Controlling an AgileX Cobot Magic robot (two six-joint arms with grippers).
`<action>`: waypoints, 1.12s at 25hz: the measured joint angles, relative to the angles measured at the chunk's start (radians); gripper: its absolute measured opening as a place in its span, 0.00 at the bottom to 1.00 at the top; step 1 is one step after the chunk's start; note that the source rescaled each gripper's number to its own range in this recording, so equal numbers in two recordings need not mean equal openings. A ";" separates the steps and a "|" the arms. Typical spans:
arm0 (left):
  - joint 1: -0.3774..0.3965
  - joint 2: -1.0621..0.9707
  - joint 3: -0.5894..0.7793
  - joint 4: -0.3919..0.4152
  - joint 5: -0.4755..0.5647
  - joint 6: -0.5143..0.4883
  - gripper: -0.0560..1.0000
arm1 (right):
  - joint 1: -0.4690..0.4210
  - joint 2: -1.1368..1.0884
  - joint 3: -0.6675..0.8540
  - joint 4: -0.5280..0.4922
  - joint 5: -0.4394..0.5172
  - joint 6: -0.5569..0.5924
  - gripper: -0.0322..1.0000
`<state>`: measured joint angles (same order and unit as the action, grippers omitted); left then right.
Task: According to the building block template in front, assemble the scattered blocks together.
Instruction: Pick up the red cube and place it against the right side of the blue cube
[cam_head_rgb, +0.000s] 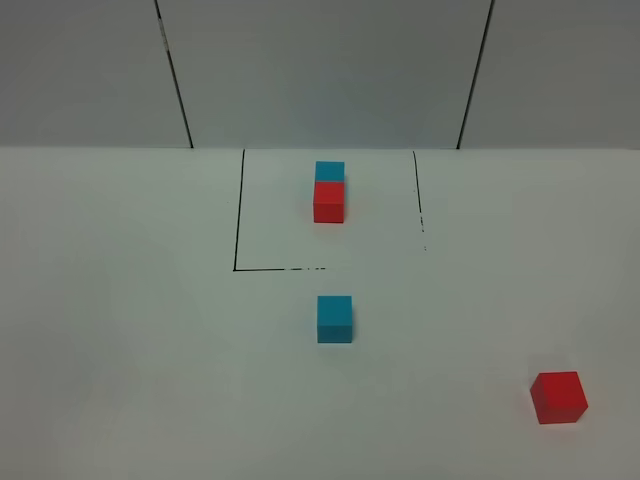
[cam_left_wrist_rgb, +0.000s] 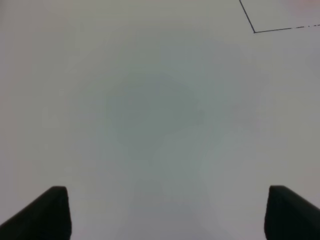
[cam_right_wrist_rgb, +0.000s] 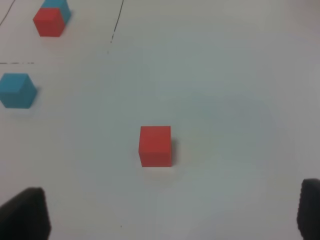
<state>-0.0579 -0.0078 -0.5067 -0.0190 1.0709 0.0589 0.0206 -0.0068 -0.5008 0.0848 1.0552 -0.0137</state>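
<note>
The template (cam_head_rgb: 329, 190) sits at the far middle of the white table (cam_head_rgb: 120, 330): a blue cube touching a red one, the red nearer the camera, both inside a thin black outline (cam_head_rgb: 239, 210) whose near line is broken in places. The loose blue cube (cam_head_rgb: 335, 319) rests just outside the outline's near edge, roughly in line with the template and apart from it. The loose red cube (cam_head_rgb: 558, 397) lies well apart from it, toward the table's near right. The left gripper (cam_left_wrist_rgb: 167, 215) is spread wide, its two dark fingertips (cam_left_wrist_rgb: 42, 215) far apart over bare table with nothing between them; one corner of the outline shows in its view. The right gripper (cam_right_wrist_rgb: 167, 212) is likewise spread wide and holds nothing. The red cube lies ahead of its fingertips (cam_right_wrist_rgb: 25, 212), touching neither, with the blue cube and template farther off.
</note>
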 joint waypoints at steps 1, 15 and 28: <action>0.000 0.000 0.000 0.000 0.000 0.000 0.71 | 0.000 0.000 0.000 0.000 0.000 0.000 1.00; 0.000 0.000 0.000 0.000 0.000 -0.001 0.70 | 0.000 0.000 0.000 0.014 0.000 0.014 1.00; -0.001 0.000 0.000 0.000 0.000 -0.003 0.70 | 0.001 0.800 -0.183 0.105 -0.060 0.024 1.00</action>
<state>-0.0592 -0.0078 -0.5067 -0.0190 1.0709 0.0564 0.0214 0.7932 -0.6834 0.1899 0.9950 0.0105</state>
